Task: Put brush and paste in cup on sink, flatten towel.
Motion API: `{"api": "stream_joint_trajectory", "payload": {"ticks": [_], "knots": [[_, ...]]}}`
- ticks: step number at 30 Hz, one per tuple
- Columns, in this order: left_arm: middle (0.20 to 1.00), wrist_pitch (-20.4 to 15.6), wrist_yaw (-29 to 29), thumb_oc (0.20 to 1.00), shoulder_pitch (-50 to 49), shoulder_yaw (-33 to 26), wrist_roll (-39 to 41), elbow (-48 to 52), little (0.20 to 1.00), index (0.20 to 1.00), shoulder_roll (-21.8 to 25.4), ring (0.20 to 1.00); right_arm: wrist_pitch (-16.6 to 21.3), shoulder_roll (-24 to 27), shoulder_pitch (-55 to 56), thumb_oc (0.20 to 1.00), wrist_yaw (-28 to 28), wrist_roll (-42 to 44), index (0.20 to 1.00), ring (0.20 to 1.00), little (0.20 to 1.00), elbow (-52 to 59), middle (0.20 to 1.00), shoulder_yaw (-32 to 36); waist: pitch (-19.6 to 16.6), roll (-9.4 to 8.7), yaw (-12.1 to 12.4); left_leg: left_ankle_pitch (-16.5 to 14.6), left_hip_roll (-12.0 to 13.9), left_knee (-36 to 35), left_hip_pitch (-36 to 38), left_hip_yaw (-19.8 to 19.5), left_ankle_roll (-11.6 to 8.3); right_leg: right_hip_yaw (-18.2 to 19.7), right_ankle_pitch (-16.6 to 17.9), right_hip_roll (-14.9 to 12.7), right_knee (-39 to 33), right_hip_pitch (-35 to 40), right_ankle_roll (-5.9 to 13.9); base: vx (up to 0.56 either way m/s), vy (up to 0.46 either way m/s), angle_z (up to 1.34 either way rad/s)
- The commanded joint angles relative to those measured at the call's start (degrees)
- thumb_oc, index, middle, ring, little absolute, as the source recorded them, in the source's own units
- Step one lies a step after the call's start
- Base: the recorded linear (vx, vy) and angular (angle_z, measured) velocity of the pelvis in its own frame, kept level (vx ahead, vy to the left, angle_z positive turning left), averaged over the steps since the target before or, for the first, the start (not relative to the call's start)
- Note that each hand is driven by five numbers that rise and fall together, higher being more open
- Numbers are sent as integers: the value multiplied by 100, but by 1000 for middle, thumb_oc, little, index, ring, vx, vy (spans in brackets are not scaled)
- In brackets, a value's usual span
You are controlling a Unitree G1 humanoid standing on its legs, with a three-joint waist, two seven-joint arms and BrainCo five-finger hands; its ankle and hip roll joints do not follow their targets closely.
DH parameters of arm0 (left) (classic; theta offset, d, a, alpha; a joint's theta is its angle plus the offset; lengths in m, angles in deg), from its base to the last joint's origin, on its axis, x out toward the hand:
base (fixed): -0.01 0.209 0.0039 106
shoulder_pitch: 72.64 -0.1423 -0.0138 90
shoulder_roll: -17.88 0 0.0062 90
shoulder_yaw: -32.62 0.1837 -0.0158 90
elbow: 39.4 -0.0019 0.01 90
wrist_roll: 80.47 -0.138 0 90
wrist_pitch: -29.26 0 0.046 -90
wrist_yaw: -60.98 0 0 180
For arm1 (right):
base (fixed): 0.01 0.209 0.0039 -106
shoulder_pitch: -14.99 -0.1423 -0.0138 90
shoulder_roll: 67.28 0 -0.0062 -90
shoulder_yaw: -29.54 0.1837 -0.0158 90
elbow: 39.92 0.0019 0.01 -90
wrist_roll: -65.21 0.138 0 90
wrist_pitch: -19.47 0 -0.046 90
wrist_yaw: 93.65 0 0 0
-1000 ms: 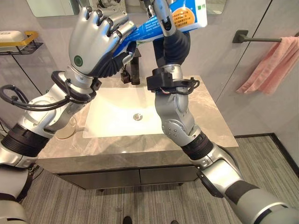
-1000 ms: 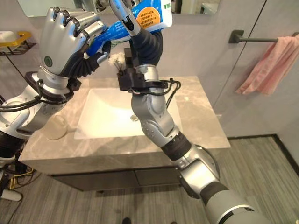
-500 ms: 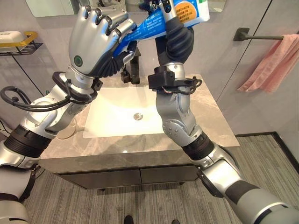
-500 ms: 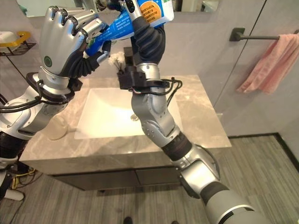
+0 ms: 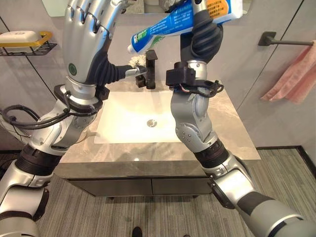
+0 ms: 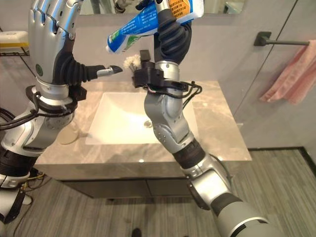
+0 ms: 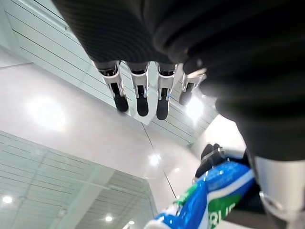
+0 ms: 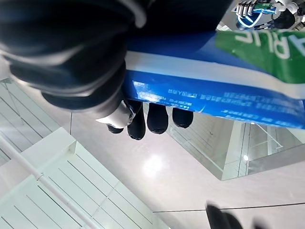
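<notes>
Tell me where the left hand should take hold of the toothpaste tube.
Grip the toothpaste tube on its free lower stretch just above the cap, coming from the robot's left. The right hand clamps the upper end, the cap end slants down-left, and the left hand is open beside it.

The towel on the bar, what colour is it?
Pink; the towel shows best in the left eye view.

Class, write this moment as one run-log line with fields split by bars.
right robot hand: shut on paste, raised over sink | left robot hand: open, raised | towel: bunched on bar
</notes>
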Motion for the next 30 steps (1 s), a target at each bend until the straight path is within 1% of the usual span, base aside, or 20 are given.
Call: {"api": "stream_joint_trajectory", "payload": {"ticks": [1, 2, 4, 5, 7, 9, 10, 11, 12, 13, 14, 15, 16, 19, 21, 25, 27, 28, 29, 30], "knots": [[1000, 71, -139, 1000, -309, -693, 148, 243, 1000, 1000, 249, 1000, 384, 14, -243, 200, -10, -266, 200, 200, 200, 428, 200, 526, -106, -299, 235, -79, 262, 10, 162, -114, -183, -27, 242, -498, -9, 181, 296, 12, -20, 13], [1000, 4, -115, 1000, -562, -855, 207, 338, 1000, 1000, 265, 1000, 383, 52, -235, 200, 1, -280, 200, 200, 200, 449, 200, 563, -96, -299, 272, -77, 259, 10, 156, -132, -182, -43, 237, -500, -9, 190, 292, 6, -14, 6], [1000, -231, -43, 1000, -1255, -1269, 542, 639, 1000, 1000, 112, 1000, 389, 154, -207, 200, 14, -309, 200, 200, 200, 513, 200, 726, -55, -317, 391, -66, 248, 10, 133, -186, -178, -84, 219, -501, -9, 216, 282, 8, -14, 4], [1000, -305, 6, 1000, -1600, -1545, 679, 818, 1000, 1000, 73, 1000, 364, 176, -151, 200, 13, -330, 200, 200, 200, 541, 200, 725, -61, -293, 395, -61, 238, 10, 132, -202, -177, -100, 212, -506, -9, 233, 281, 10, -10, 3], [1000, -487, 10, 1000, -2269, -1932, 1019, 935, 1000, 1000, -35, 1000, 376, 267, -154, 200, 32, -347, 200, 200, 200, 612, 200, 850, -10, -310, 548, -43, 222, 10, 101, -254, -177, -162, 201, -510, -9, 247, 271, 8, -10, 6], [1000, -584, -57, 1000, -2812, -2301, 1294, 970, 1000, 1000, -165, 1000, 384, 319, -137, 200, 68, -301, 200, 200, 200, 616, 200, 830, 8, -310, 619, -29, 208, 10, 82, -290, -179, -201, 192, -515, -9, 269, 263, 5, -10, 20], [1000, -597, -42, 1000, -2890, -2368, 1314, 1007, 1000, 1000, -178, 1000, 387, 303, -128, 200, 77, -289, 200, 200, 200, 611, 200, 802, -2, -294, 587, -28, 207, 10, 84, -294, -178, -206, 190, -516, -9, 274, 263, 8, -18, 25], [1000, -633, -187, 1000, -3406, -2671, 1522, 813, 1000, 1000, -342, 1000, 401, 403, -112, 200, 98, -265, 200, 200, 200, 612, 200, 842, 47, -321, 713, -22, 187, 10, 59, -343, -185, -270, 169, -524, -9, 312, 250, 5, -12, 25], [1000, -641, -185, 1000, -3435, -2697, 1534, 824, 1000, 1000, -350, 1000, 402, 399, -108, 200, 101, -261, 200, 200, 200, 611, 200, 828, 39, -313, 697, -15, 185, 10, 53, -348, -183, -274, 174, -526, -9, 308, 250, 8, -17, 12], [1000, -625, -211, 1000, -3592, -2783, 1590, 680, 1000, 1000, -415, 1000, 414, 408, -116, 200, 121, -219, 200, 200, 200, 608, 200, 828, 50, -329, 747, -6, 179, 10, 33, -375, -184, -301, 170, -527, -9, 313, 246, 4, -6, 20], [1000, -607, -225, 1000, -3818, -2818, 1727, 508, 1000, 1000, -533, 1000, 400, 440, -121, 200, 140, -186, 200, 200, 200, 564, 200, 825, 65, -348, 804, 0, 172, 10, 20, -406, -181, -325, 165, -530, -9, 320, 243, 8, -7, 20], [1000, -621, -227, 1000, -3846, -2834, 1739, 508, 1000, 1000, -540, 1000, 404, 436, -112, 200, 150, -174, 200, 200, 200, 556, 200, 810, 53, -338, 789, -1, 170, 10, 20, -410, -181, -330, 162, -531, -9, 324, 243, 0, -13, 15], [1000, -599, -195, 1000, -4194, -2929, 2072, 274, 1000, 1000, -804, 1000, 341, 543, -56, 200, 233, -150, 200, 200, 200, 535, 200, 783, 80, -363, 876, 15, 146, 10, -25, -484, -178, -401, 145, -534, -9, 339, 240, -3, -12, 12], [1000, -683, -149, 1000, -4513, -2913, 2666, 20, 1000, 1000, -1256, 1000, 270, 579, -45, 200, 257, -176, 200, 200, 200, 487, 200, 752, 113, -411, 980, 33, 114, 10, -84, -581, -166, -513, 117, -549, -9, 378, 238, 4, -8, 24], [1000, -732, -81, 1000, -4575, -2884, 3054, -171, 1000, 1000, -1425, 1000, 204, 607, -86, 200, 264, -199, 200, 200, 200, 374, 200, 744, 133, -430, 1025, 49, 96, 10, -111, -642, -168, -596, 112, -558, -9, 409, 236, 7, -9, 19], [1000, -483, 96, 1000, -4662, -2708, 3162, -949, 1000, 1000, -1494, 1000, 159, 679, -153, 200, 348, -120, 200, 200, 200, 208, 200, 747, 173, -464, 1108, 84, 49, 10, -191, -824, -163, -761, 100, -569, -9, 472, 233, 4, -7, 21], [1000, -339, 170, 1000, -4679, -2587, 3230, -1618, 1000, 1000, -1529, 1000, 137, 669, -138, 200, 395, -70, 200, 200, 200, 137, 200, 708, 196, -468, 1133, 103, 27, 10, -222, -886, -163, -811, 97, -572, -9, 494, 227, 2, 1, 29], [1000, -235, 308, 1000, -4635, -2414, 3335, -2170, 1000, 1000, -1584, 1000, 130, 637, -130, 200, 445, 4, 200, 200, 200, 82, 200, 664, 214, -469, 1149, 119, 20, 10, -250, -938, -157, -874, 101, -587, -9, 506, 235, -2, 4, 25], [1000, -254, 301, 1000, -4605, -2392, 3343, -2211, 1000, 1000, -1579, 1000, 133, 647, -130, 200, 451, 9, 200, 200, 200, 79, 200, 665, 215, -464, 1145, 121, 18, 10, -254, -949, -157, -886, 99, -588, -9, 510, 237, -1, 15, 22], [1000, -142, 463, 1000, -4647, -2254, 3641, -2677, 1000, 1000, -1750, 1000, 78, 634, -143, 200, 473, 20, 200, 200, 200, 32, 200, 638, 227, -467, 1156, 129, -1, 10, -277, -968, -144, -910, 100, -594, -9, 519, 246, -1, 26, 16]]}}
